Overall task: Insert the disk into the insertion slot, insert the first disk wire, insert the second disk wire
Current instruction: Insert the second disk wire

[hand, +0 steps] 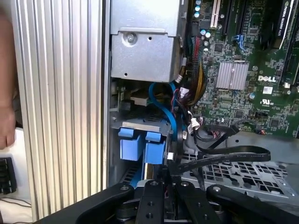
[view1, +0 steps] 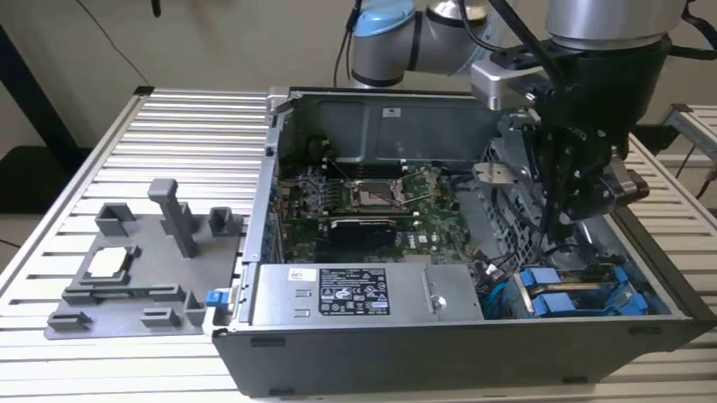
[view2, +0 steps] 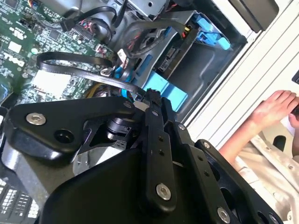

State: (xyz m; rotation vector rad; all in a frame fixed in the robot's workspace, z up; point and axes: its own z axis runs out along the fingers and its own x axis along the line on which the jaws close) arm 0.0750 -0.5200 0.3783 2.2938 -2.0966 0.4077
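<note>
Exterior view: your gripper point(view1: 566, 220) reaches down into the open computer case point(view1: 448, 353) on the exterior view's right, just above the blue-framed disk point(view1: 557, 302). Second wrist view: the fingers point(view2: 156, 121) are drawn together, seemingly pinching the end of a black flat wire point(view2: 70, 57). A person's hand point(view2: 275, 109) rests beyond the case. First wrist view: the disk sits seated in the insertion slot point(hand: 140, 123), with the gripper just beside it.

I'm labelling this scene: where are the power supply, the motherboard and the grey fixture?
power supply point(view1: 354, 292): exterior view, on its label.
motherboard point(hand: 229, 105): first wrist view, bare green board beside the silver heatsink point(hand: 232, 75).
grey fixture point(view1: 112, 317): exterior view, on its flat base.
</note>
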